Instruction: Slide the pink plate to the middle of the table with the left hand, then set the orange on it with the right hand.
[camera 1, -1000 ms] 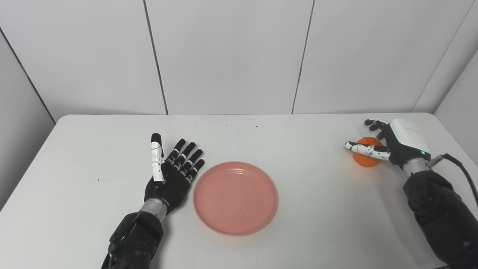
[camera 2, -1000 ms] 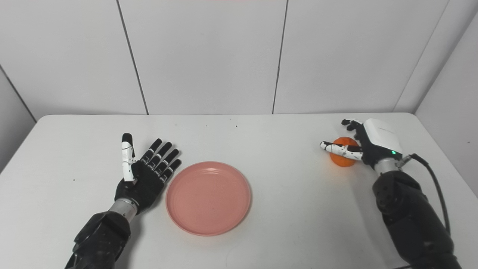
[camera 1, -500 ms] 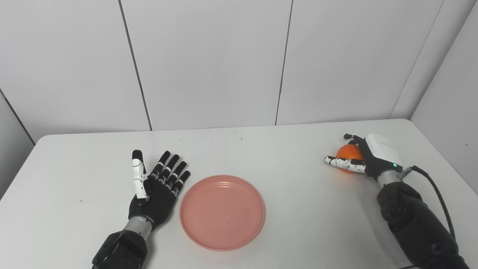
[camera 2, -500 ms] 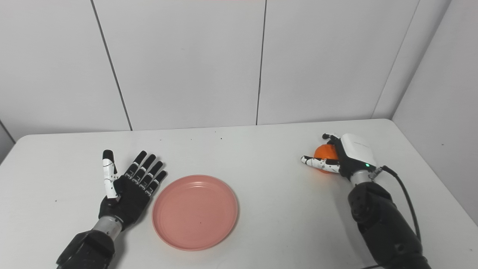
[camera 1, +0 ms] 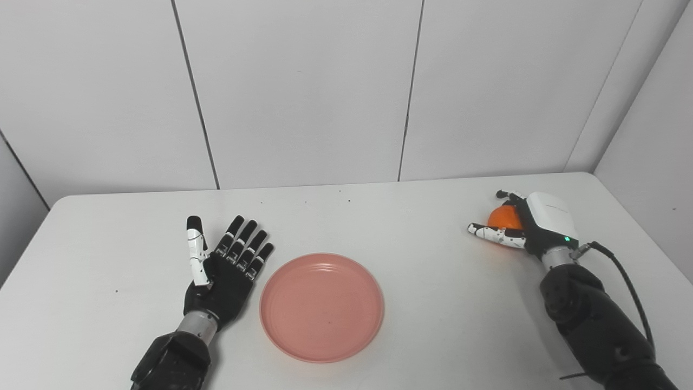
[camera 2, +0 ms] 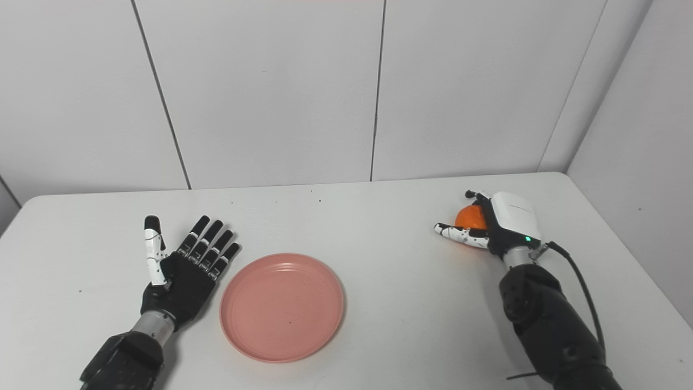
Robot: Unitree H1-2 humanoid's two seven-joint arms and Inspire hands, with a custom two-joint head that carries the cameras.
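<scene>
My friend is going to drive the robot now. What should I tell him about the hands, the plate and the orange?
Left hand: open, fingers spread, beside the pink plate's left edge, holding nothing.
Right hand: open around the orange at the far right of the table; whether the orange is lifted off the table yet is hard to tell.
Pink plate: flat near the middle of the table, empty.
Done: the plate looks to be in place, and the right hand is around the orange.
Left: grasp the orange, carry it over and set it on the plate.

White table (camera 1: 422, 281), pink plate (camera 1: 322, 306) near its middle, specks along far edge
</scene>
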